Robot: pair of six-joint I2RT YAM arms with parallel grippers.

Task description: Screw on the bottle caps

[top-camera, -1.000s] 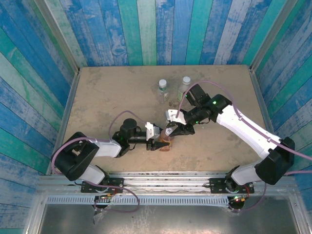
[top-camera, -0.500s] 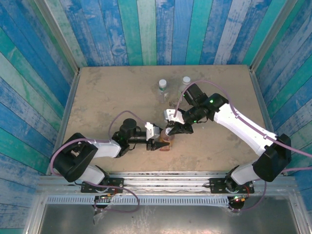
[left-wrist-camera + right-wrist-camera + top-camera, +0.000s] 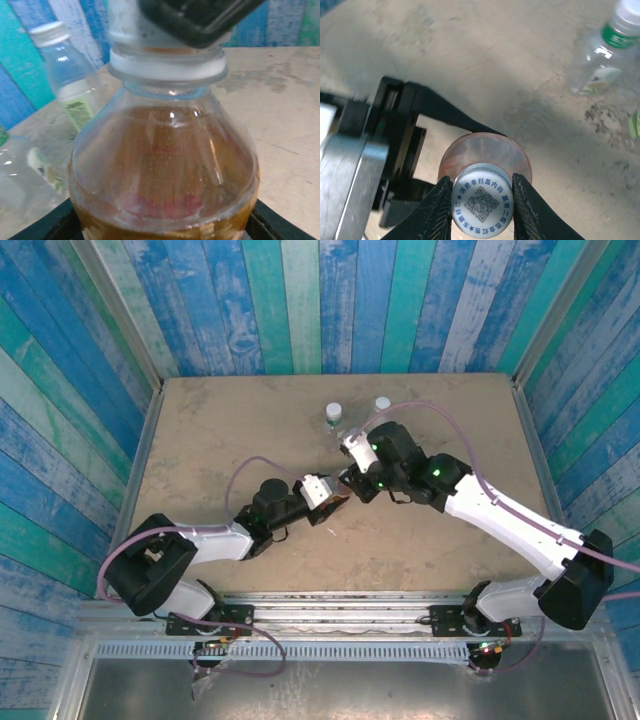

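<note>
My left gripper [image 3: 328,496] is shut on the bottle of orange-amber liquid [image 3: 165,165], gripping its lower body and holding it upright near the table's middle. Its white bottle cap [image 3: 481,202], printed with a blue code, sits on the neck. My right gripper [image 3: 481,200] comes from above and is shut on that cap, one black finger on each side. In the top view the right gripper [image 3: 349,482] sits right over the amber bottle [image 3: 338,502]. Two clear bottles, each wearing a white cap, stand at the back: one [image 3: 334,420] with a greenish label, the other [image 3: 381,406] to its right.
The sandy table [image 3: 220,440] is walled by blue-green planks on three sides. In the left wrist view one clear capped bottle [image 3: 65,75] stands just behind the amber one, and another [image 3: 25,175] is blurred at lower left. The right wrist view shows a green-banded bottle [image 3: 607,55] at the upper right.
Both grippers and the amber bottle have shifted toward the back of the table. The right wrist has swung round over the bottle, and its fingers have narrowed onto the cap.
</note>
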